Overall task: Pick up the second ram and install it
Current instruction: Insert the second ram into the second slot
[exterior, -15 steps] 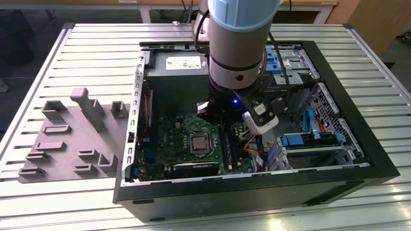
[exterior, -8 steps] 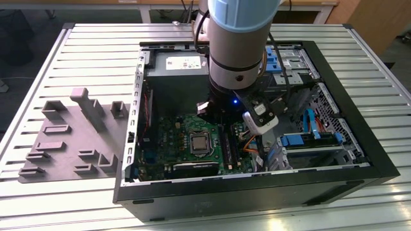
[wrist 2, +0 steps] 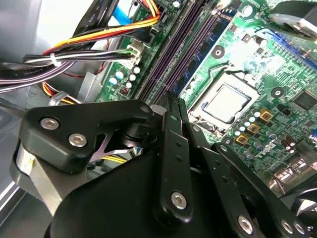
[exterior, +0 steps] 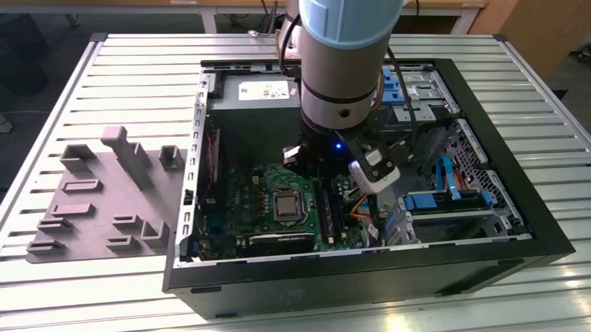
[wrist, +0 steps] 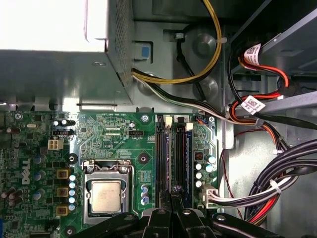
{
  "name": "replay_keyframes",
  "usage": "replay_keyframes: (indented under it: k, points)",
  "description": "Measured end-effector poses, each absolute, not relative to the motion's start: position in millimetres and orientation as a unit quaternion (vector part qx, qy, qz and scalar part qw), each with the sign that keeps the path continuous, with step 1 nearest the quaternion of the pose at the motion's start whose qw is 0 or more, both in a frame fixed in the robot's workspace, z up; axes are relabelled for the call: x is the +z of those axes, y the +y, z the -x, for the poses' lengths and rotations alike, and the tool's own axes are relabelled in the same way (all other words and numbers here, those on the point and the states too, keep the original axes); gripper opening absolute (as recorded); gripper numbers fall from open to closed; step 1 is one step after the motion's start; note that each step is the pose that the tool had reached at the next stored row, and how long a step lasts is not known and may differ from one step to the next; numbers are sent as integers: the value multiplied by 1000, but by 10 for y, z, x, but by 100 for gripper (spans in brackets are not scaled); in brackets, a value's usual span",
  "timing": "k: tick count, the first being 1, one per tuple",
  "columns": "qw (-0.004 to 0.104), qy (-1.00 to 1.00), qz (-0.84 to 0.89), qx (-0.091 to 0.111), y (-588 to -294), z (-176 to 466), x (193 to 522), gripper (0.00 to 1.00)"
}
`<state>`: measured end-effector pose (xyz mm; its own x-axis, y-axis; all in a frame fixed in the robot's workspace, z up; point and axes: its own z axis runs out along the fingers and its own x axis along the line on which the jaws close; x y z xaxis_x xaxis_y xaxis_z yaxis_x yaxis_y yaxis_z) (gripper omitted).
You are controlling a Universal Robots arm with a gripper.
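Observation:
My gripper hangs low inside the open computer case, over the green motherboard. In both wrist views its fingers are shut together, tips right above the row of black memory slots. The second ram is a thin dark strip seen edge-on, running from the fingertips along the slot row. It seems pinched between the tips. I cannot tell how deep it sits in its slot.
The processor socket lies just beside the slots. Bundled cables and a white plug crowd their other side. The power supply box stands beyond the board. A grey moulded tray lies outside the case on the exterior view's left.

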<state>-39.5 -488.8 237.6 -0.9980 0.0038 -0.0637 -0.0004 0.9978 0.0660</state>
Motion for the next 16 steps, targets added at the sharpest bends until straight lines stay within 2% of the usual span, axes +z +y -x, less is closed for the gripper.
replay_keyframes:
  k: [16]
  points:
    - [32,999,3,35,-4889,387,2332,12]
